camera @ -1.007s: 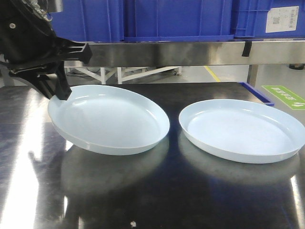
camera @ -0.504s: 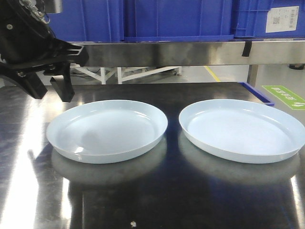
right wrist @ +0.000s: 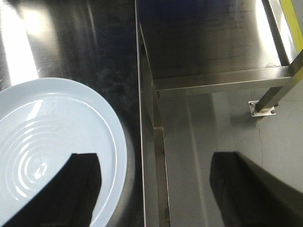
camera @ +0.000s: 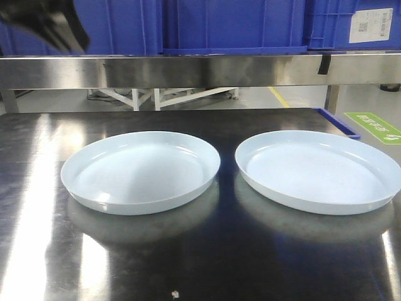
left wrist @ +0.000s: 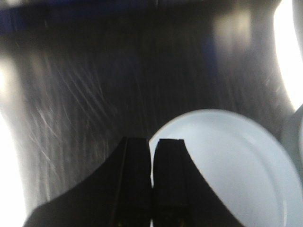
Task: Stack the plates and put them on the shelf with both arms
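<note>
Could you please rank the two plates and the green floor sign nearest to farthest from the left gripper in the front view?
1. Left plate, below the left gripper.
2. Right plate, across the table.
3. Green floor sign, far right, beyond the table.

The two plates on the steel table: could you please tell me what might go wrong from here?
The left plate and right plate lie close together, so lifting one by its rim could knock the other.
The right plate sits near the table edge; a nudge from the open right hand might push it off.
The left hand is shut above the left plate's rim and could strike it if lowered.
</note>
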### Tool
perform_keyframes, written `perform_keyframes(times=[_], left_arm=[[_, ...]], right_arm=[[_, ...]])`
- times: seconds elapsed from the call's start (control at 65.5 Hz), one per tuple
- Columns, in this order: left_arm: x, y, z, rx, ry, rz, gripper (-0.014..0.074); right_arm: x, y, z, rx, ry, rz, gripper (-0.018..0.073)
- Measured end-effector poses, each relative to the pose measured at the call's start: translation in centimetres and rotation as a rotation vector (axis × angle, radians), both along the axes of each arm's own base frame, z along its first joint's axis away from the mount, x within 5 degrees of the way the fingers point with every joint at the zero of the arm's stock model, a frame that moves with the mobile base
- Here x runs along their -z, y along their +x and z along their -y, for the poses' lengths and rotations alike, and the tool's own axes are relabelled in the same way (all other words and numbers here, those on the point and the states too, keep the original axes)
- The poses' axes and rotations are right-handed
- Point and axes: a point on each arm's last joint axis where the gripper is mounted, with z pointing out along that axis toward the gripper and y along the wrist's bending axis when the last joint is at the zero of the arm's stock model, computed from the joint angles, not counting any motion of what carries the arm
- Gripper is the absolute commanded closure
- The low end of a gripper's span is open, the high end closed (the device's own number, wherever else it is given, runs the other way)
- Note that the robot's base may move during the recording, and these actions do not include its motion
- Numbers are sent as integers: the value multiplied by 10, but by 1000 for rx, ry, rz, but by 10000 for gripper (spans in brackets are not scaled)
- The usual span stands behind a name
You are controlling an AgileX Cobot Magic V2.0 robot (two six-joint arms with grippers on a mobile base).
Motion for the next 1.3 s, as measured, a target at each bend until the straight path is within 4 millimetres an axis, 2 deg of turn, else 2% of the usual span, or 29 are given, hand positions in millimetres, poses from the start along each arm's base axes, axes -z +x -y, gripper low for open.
perform_keyframes(times=[0.092,0.229,0.382,0.473,0.534,0.748,0.916,1.114,1.297], left_arm=[[-26,-11,-19,-41,-39,84,507],[-58,-36,-63,-151,-79,216,507],[-67,-72,-110,-316,-103,330,507],[-53,-93,-130,-401,-101,361,507],[-42,-103,-134,-423,-99,365,508],[20,-128,-135,-423,-80,280,508],[55,-148,-135,-422,-70,233,508],[83,-165,-135,-426,-71,193,509],[85,-167,-133,-417,-81,194,509]], right_arm=[[0,0,0,0,0,0,-30],[0,0,0,0,0,0,-30],[0,0,0,0,0,0,-30],[0,0,0,0,0,0,-30],[0,0,0,0,0,0,-30],[0,0,0,0,0,0,-30],[0,0,0,0,0,0,-30],[0,0,0,0,0,0,-30],[0,0,0,0,0,0,-30]])
